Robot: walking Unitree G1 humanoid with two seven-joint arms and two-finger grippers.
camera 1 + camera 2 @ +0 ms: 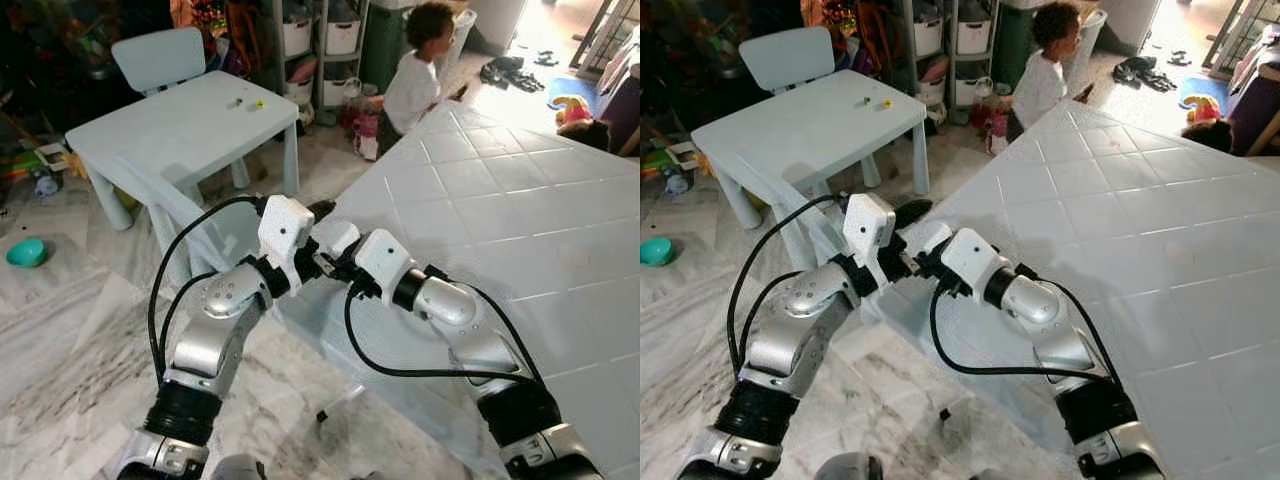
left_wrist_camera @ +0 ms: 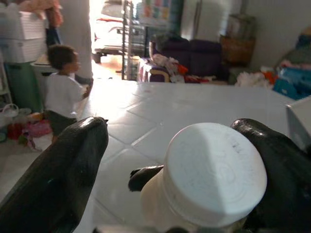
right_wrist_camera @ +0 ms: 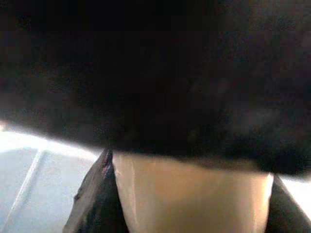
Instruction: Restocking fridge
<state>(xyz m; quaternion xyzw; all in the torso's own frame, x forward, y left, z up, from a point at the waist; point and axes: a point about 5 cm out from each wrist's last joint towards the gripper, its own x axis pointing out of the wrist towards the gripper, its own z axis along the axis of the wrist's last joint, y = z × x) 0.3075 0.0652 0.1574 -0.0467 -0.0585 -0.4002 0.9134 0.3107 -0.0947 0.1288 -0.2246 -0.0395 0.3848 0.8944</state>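
We hold a white-capped bottle (image 2: 214, 179) in our right gripper at the near corner of a white tiled bench (image 1: 520, 210).

Our left gripper (image 2: 184, 170) has its two black fingers (image 2: 63, 179) spread, one on each side of the bottle, whose round white cap faces the wrist camera; the bottle rests against one finger with a gap to the other, so this gripper does not hold it. Our right gripper (image 1: 335, 262) meets the left one at the bench corner; its fingers hold the bottle, and its dark wrist view has a pale body close in front. We judge this a hand-over between arms, done above the bench so a slip would land on tiles. Beyond, a child (image 1: 418, 75) stands near a pale blue children's table (image 1: 180, 130) and chair (image 1: 158, 57).
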